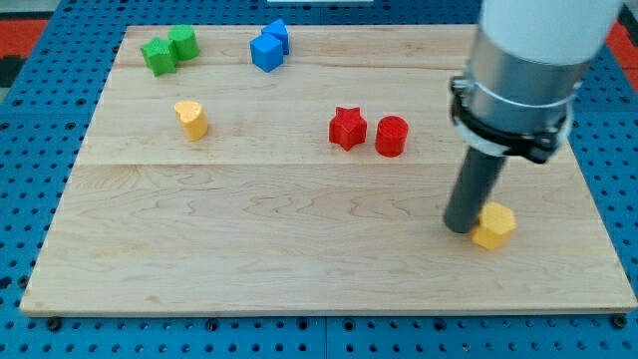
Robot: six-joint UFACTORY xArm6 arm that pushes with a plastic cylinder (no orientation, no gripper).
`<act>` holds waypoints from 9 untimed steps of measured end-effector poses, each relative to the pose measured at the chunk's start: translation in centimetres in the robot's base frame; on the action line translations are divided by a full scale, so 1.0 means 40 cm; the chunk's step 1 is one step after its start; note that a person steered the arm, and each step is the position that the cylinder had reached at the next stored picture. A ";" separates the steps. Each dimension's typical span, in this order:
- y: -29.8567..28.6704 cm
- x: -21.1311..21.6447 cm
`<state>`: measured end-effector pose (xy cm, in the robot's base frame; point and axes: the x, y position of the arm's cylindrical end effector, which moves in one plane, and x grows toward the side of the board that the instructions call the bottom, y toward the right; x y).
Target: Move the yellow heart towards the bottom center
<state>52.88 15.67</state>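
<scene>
The rod's tip (461, 227) rests on the desk (299, 259) near its right edge, touching the left side of a yellow hexagonal block (493, 225). The yellow heart (191, 119) sits well apart, toward the upper-left corner, untouched. No claw is fitted.
</scene>
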 end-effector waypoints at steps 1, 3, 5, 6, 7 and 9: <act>-0.024 -0.032; -0.592 -0.123; -0.846 -0.445; -0.666 -0.395; -0.786 -0.421; -0.707 -0.549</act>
<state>30.92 -12.62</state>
